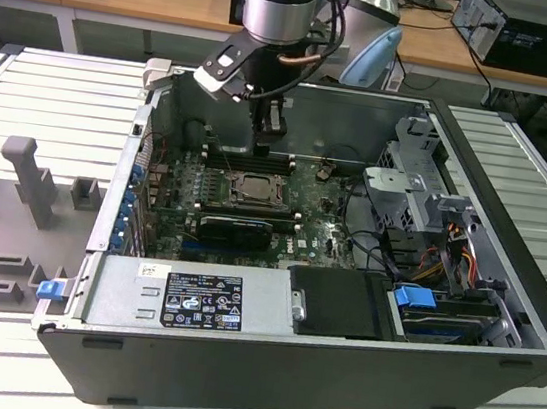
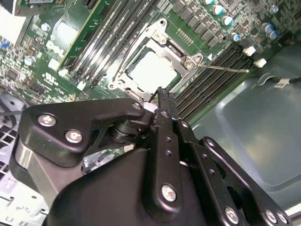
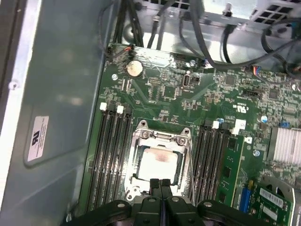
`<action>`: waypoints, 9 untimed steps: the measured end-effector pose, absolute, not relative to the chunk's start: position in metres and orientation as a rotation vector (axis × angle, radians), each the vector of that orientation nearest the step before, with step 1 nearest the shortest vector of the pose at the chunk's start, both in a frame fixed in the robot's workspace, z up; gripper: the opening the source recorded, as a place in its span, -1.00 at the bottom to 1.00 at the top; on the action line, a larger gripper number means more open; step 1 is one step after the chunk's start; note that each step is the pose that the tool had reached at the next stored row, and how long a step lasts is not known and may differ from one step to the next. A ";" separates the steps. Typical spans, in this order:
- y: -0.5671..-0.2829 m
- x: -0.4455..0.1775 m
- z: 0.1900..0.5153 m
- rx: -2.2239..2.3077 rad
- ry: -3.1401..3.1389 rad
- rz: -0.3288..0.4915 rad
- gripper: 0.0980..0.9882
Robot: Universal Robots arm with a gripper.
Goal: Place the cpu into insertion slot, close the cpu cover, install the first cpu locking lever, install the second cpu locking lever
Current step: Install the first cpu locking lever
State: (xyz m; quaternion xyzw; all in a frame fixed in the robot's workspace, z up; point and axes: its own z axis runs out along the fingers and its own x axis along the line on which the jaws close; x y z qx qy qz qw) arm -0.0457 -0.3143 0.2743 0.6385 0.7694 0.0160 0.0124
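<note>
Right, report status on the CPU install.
Black gripper shut, tips at the socket's edge. Pale silvery square cpu sits in the black-framed insertion slot, thin silvery cpu cover down over it. Thin metal lever juts out sideways.

You had silvery cpu (image 3: 157, 162) flat in insertion slot (image 3: 133, 181), cpu cover (image 3: 162, 137) down over its edges, locking lever (image 2: 223, 68) sticking out sideways.

Ribbed silvery table (image 1: 56, 95), open computer case (image 1: 332, 374) on it, grey fixtures (image 1: 26, 172) at the exterior view's left.
</note>
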 end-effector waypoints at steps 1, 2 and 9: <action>-0.314 -0.046 0.274 1.970 2.415 0.050 -0.98; -0.314 -0.046 0.274 1.952 2.430 0.051 -0.98; -0.314 -0.046 0.274 1.790 2.554 0.053 -0.98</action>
